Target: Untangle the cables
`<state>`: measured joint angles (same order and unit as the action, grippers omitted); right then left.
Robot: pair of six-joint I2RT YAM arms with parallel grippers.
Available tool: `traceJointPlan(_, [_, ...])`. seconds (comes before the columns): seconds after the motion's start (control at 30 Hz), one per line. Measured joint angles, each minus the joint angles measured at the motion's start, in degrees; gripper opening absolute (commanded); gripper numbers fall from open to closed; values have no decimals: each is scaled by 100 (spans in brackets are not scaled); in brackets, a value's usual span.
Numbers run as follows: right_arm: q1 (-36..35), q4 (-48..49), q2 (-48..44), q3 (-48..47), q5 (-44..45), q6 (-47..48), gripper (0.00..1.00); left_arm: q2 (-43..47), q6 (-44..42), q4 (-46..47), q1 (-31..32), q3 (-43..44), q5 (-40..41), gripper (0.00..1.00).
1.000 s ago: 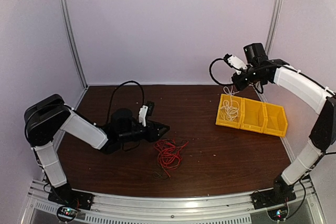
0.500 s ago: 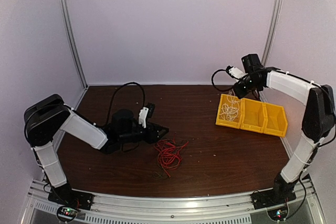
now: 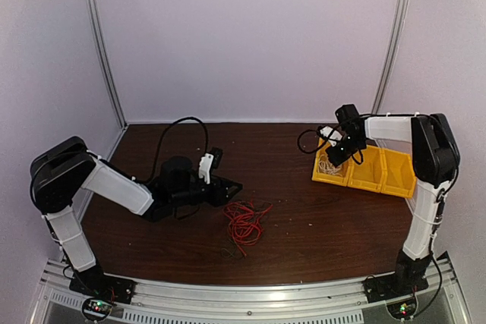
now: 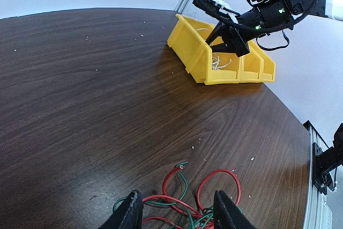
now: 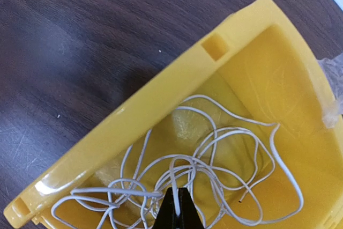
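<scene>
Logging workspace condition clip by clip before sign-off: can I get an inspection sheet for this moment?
Surface: dark wood-grain table, faint scratches.
Job's things: white cable coiled in the end compartment of the yellow bins; red cable tangled with a green wire on the table.
Clutter: pale specks scattered on the wood.
Grippers: left gripper open, low, facing the red tangle; right gripper shut on a strand of the white cable inside the bin.
Cables: black arm cable looping above the left arm.
Surroundings: white walls, metal posts; nothing else seen.
</scene>
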<state>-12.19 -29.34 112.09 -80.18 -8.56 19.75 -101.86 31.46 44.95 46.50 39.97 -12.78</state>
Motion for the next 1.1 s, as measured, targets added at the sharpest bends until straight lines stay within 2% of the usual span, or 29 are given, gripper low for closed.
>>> traceJointPlan(0.17, [0, -33, 103, -35, -114, -61, 16, 0, -9, -22, 0, 0, 2, 47])
traceJointPlan(0.4, [0, -337, -603, -28, -94, -50, 33, 149, -361, -896, 0, 234, 177, 59])
traceJointPlan(0.67, [-4, -492, -1851, -26, -343, -11, 38, 612, -835, -1746, 0, 531, 601, 62])
traceJointPlan(0.8, [-98, -433, -1917, 118, -691, 92, 38, 828, -935, -1982, 0, 527, 822, 64])
traceJointPlan(0.97, [-463, -308, -1808, 474, -1569, 247, 39, 914, -968, -2664, -9, 625, 1340, 63])
traceJointPlan(1.1, [-984, 59, -1504, 494, -2234, 293, 43, 1191, -942, -3204, -61, 629, 1576, 57])
